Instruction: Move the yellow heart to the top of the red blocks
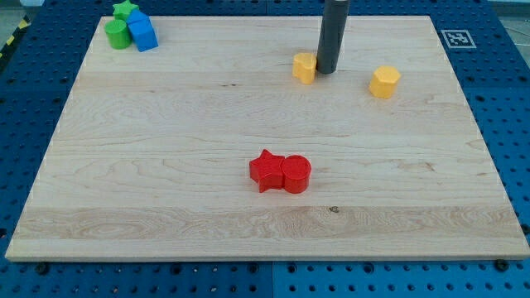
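Yellow heart [305, 67] lies near the tabletop's [166, 165] top edge, about the middle, and my tip [326, 71] touches it on the side toward the right edge. There is no claw on this rod, so nothing can be spread or pinching. The red star [265, 170] and red cylinder [296, 175] sit touching, well apart toward the bottom edge. I judge the push is only beginning; next my tip must go around above the heart and push it down toward them.

Two yellow blocks [305, 67], two red blocks [281, 172], two green blocks [121, 25], two blue blocks [142, 31]
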Controlling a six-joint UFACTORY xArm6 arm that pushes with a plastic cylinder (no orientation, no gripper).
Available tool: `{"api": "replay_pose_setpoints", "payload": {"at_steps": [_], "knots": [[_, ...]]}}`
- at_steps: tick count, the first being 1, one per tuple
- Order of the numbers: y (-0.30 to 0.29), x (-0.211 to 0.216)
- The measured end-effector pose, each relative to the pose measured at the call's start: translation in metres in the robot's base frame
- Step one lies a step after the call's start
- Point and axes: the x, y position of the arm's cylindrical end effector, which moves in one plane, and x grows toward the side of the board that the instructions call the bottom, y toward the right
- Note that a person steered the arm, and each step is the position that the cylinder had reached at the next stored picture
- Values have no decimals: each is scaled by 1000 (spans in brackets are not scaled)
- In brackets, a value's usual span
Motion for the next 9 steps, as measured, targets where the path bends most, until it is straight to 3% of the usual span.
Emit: {"api": "replay_pose_setpoints", "payload": {"at_steps": [2, 4, 9], "knots": [[-14, -2], [-10, 44], [-43, 6]]}}
